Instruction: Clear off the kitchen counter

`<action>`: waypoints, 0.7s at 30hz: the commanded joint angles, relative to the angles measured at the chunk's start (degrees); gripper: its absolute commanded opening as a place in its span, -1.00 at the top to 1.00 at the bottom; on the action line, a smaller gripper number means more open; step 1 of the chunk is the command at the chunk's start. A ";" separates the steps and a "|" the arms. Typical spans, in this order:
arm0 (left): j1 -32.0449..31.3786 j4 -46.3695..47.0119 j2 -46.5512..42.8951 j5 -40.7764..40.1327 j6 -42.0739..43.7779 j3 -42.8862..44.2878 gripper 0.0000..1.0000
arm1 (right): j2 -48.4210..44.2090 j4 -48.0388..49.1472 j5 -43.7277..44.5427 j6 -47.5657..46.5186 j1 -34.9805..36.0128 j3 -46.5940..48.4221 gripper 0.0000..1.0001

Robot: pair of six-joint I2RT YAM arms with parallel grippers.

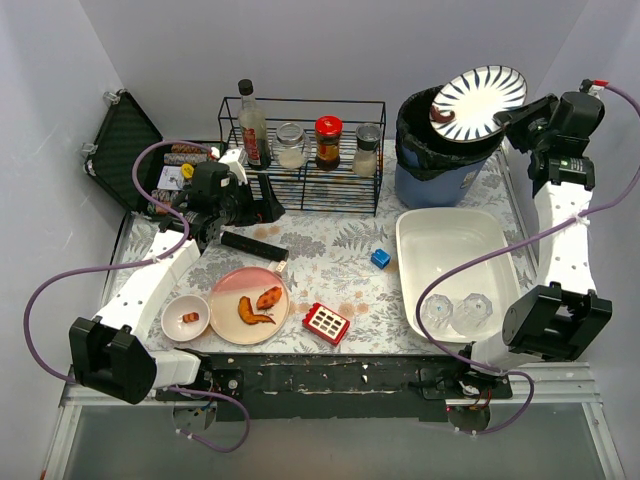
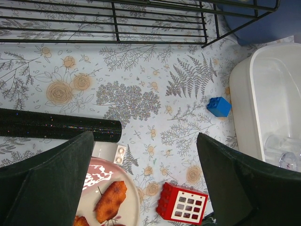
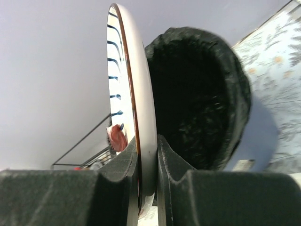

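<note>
Top external view, near edge first: a pink plate (image 1: 250,305) with fried bits sits on the kitchen counter (image 1: 340,250), the big flowery top under everything. Over the counter hangs the left gripper (image 2: 146,183), its fingers spread wide with nothing between them. Far back, the right gripper (image 3: 146,155) is squeezed tight on the rim of a striped plate (image 1: 478,102). The plate is tipped steeply over the black-lined bin (image 1: 440,165). A red scrap (image 3: 117,137) clings to it. To do this well, the plate should probably stay over the bin's mouth and tip more, held firmly, so the scrap drops inside.
</note>
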 commanded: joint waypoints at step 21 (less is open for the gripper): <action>-0.06 1.09 0.53 3.13 -0.39 -0.17 -0.84 | -1.27 13.60 28.33 -49.08 14.69 7.51 0.97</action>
